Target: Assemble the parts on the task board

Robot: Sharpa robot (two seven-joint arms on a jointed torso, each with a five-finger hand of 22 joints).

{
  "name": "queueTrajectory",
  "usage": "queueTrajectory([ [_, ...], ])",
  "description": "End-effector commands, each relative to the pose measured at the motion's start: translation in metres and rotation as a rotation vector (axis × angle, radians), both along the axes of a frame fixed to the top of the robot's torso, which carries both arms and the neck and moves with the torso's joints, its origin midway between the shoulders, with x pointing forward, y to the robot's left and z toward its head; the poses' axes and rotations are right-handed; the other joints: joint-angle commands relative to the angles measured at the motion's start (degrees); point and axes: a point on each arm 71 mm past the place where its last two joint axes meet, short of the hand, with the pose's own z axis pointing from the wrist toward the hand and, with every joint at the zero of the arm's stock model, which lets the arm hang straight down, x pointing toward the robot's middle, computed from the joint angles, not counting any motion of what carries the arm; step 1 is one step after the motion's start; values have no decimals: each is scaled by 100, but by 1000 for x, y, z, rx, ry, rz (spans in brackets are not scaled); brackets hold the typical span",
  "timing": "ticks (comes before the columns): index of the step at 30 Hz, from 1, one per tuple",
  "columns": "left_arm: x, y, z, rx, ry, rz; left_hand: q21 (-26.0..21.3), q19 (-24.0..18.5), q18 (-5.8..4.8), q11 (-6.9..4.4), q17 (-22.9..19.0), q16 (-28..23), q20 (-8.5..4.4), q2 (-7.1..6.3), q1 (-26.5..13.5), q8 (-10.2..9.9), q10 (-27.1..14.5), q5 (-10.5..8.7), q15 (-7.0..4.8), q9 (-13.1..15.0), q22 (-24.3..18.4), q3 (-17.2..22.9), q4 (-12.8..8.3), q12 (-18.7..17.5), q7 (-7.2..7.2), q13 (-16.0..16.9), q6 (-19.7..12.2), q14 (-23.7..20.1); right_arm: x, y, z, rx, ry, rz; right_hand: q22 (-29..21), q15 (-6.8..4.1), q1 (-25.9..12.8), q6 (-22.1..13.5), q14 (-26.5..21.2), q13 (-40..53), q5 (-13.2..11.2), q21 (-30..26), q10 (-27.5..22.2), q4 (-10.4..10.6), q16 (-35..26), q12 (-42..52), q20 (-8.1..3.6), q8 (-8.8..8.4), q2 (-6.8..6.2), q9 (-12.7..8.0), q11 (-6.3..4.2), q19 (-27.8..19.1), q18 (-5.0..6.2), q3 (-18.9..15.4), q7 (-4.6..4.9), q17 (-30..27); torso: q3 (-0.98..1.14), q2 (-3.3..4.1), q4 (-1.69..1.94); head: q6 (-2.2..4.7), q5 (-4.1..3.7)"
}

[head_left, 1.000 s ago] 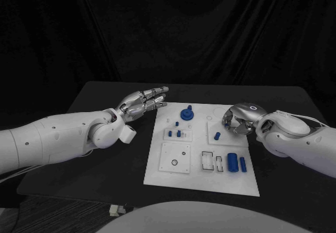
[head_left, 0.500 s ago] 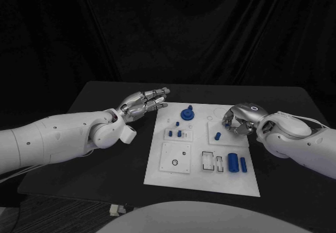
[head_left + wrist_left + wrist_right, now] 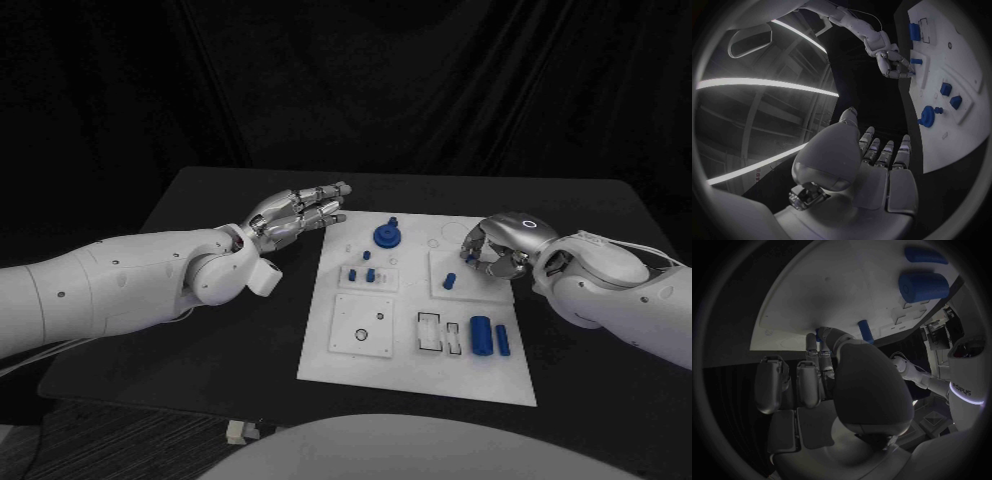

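Both arms are cased in smooth white shells with rounded joints, and small dark screw dots speckle the left arm [image 3: 116, 285]. The right arm [image 3: 613, 285] carries a thin pale cable looping along its forearm, and a small ring of light glows on the back of the silver right hand [image 3: 498, 245]. The left hand [image 3: 296, 212] is built of jointed silver metal segments with darker gaps between them, and a white boxy block sits at its wrist.
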Motion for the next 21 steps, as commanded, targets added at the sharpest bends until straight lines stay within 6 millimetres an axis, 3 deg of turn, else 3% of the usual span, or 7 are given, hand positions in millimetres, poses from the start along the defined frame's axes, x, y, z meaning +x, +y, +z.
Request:
queueTrajectory([
  [1,-1,-2,0,-18,5,-11,18,47,64,29,6,32,9,9,65,32,28,29,5,6,-10,-2,-32,14,15,6,46,27,2,-2,8,14,-34,-14,1097,-23,23,36,228,-8,-60,-29,123,-20,-31,4,-43,-15,-17,-8,-84,80,-2,7,10,-9,-1,-1,0,-1,-4],
  [21,-1,-2,-1,-15,15,-16,16,46,61,34,6,32,11,9,70,41,27,31,7,7,-16,-1,-37,10,24,5,58,27,5,-2,33,37,-82,-14,1093,-29,2,70,223,-30,-143,-44,169,-15,-49,-52,-49,-35,-14,-11,-92,72,1,30,1,-36,-2,-1,3,-1,35],
])
